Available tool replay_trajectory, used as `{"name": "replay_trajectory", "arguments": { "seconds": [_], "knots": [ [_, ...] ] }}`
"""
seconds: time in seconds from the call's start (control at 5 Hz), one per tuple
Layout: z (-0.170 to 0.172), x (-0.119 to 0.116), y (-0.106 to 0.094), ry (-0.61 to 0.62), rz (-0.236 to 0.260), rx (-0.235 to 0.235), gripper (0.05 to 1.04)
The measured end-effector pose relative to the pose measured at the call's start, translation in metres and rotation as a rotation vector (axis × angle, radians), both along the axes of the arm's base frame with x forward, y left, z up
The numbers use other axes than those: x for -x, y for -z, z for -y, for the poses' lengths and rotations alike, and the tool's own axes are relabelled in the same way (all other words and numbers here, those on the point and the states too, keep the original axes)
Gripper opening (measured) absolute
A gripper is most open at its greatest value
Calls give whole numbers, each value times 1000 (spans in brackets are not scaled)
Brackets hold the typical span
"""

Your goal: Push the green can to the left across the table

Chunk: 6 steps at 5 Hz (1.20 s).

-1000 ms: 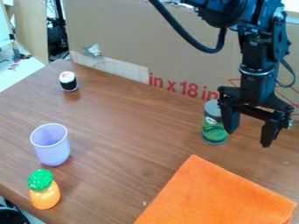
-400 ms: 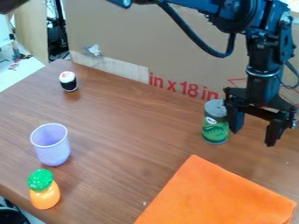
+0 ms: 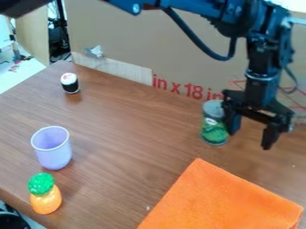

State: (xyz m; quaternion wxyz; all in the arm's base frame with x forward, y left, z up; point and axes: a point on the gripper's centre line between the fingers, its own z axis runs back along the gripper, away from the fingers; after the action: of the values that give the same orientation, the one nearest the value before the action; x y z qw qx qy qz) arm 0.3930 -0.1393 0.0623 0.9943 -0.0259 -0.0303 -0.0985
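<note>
The gripper (image 3: 250,139) hangs at the right of the frame, its fingers spread wide with nothing between them. The green can (image 3: 214,123) stands upright just beside its left-hand finger in the picture. An orange cloth (image 3: 221,197) lies at the lower right. A purple cup (image 3: 53,152) and a toy pineapple (image 3: 44,197) stand at the lower left, a sushi piece (image 3: 70,83) at the upper left.

arm (image 3: 203,10): above gripper (image 3: 249,140), coming in from the view's upper left, then bending down | wrist (image 3: 261,74): directly over gripper, near upright | cable (image 3: 206,50): looping above and beside gripper | gripper: hanging, pointing down | fingers (image 3: 270,135): spread well apart, a gap between tips
</note>
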Motion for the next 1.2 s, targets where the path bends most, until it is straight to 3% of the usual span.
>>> {"name": "replay_trajectory", "arguments": {
  "seconds": [0.6,1.0,1.2],
  "knots": [
    [-86,-21,5,-207,30,-50,1001],
    [-125,-5,11,-308,16,-150,1001],
    [-144,5,9,-360,10,-170,1001]
  ]
}}
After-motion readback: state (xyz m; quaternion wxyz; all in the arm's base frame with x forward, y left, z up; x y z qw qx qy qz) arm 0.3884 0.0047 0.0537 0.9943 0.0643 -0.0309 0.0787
